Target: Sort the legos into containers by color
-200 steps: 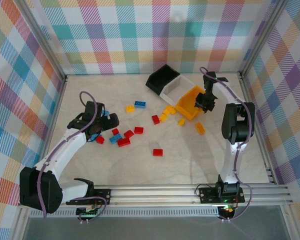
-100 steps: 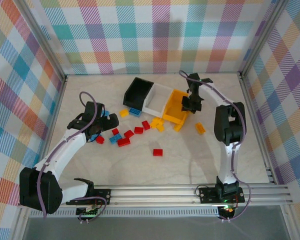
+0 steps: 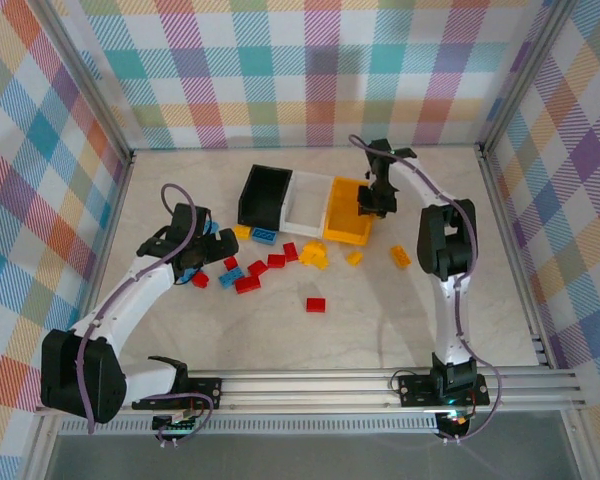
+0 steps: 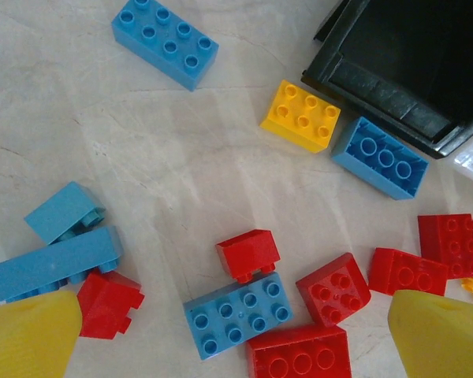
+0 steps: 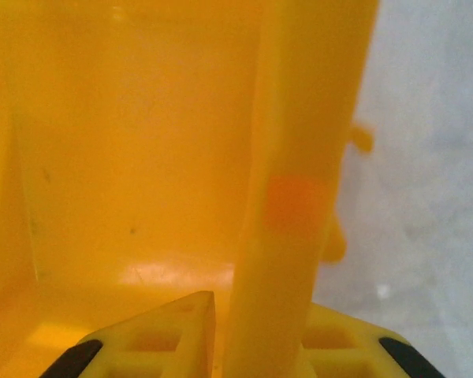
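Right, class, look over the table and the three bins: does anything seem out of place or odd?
Yes. The right gripper is shut on the yellow bin by its wall rather than on a brick, and a blue brick lies right against the black bin at its front corner.

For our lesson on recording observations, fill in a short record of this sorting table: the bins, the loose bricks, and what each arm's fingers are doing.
Bins: black plastic bin, white plastic bin and yellow-orange plastic bin, side by side in a row
Loose pieces: red, blue and yellow studded plastic bricks scattered on the table near the bins
Left fingers: open, above red and blue bricks
Right fingers: shut on the yellow-orange bin's wall
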